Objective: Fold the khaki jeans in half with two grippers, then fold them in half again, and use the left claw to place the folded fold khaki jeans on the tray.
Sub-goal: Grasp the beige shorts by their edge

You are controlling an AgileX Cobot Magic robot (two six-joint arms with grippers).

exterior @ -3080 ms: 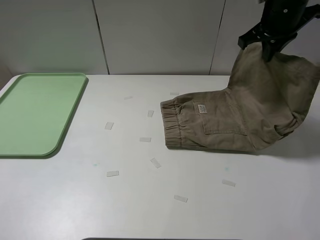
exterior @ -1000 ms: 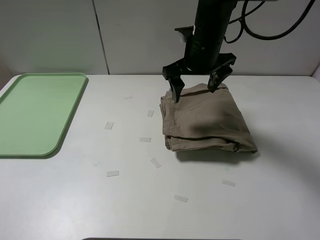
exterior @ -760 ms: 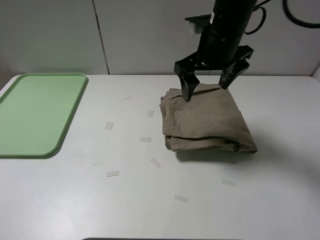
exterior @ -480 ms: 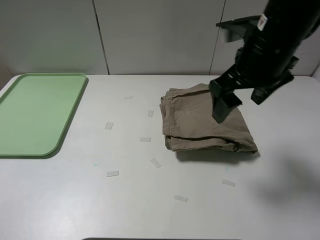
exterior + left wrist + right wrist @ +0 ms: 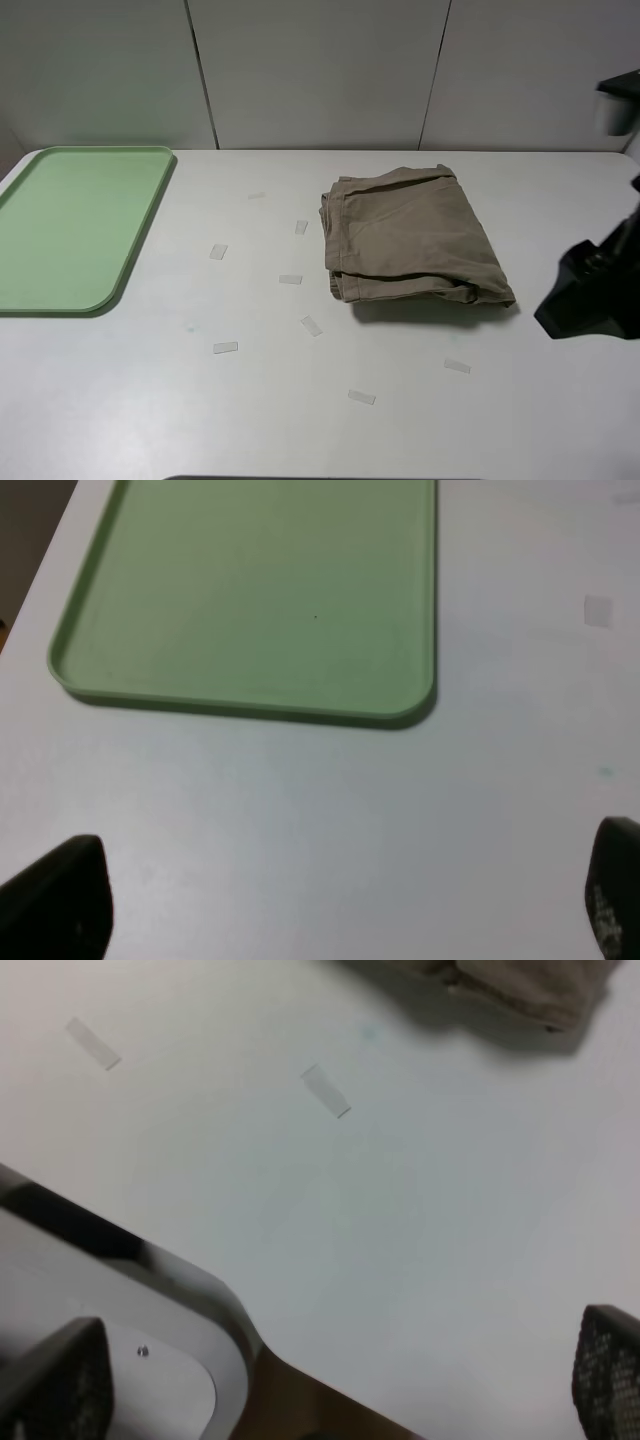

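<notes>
The khaki jeans (image 5: 408, 240) lie folded into a compact rectangle on the white table, right of centre; one corner shows in the right wrist view (image 5: 520, 990). The pale green tray (image 5: 70, 225) lies empty at the far left and shows in the left wrist view (image 5: 260, 590). My right gripper (image 5: 590, 295) is at the right edge, off the jeans, open and empty; its fingertips (image 5: 55, 1385) stand wide apart. My left gripper (image 5: 330, 900) is open and empty over bare table near the tray's front edge. It is out of the exterior view.
Several small clear tape pieces (image 5: 290, 280) are scattered on the table between the tray and the jeans, and in front of the jeans (image 5: 457, 366). The table's front edge (image 5: 230, 1310) shows in the right wrist view. A pale wall stands behind.
My right gripper brought the lifted leg end over onto the waistband side, let go, then drew away to the right and toward the front. The jeans now lie folded and still.
</notes>
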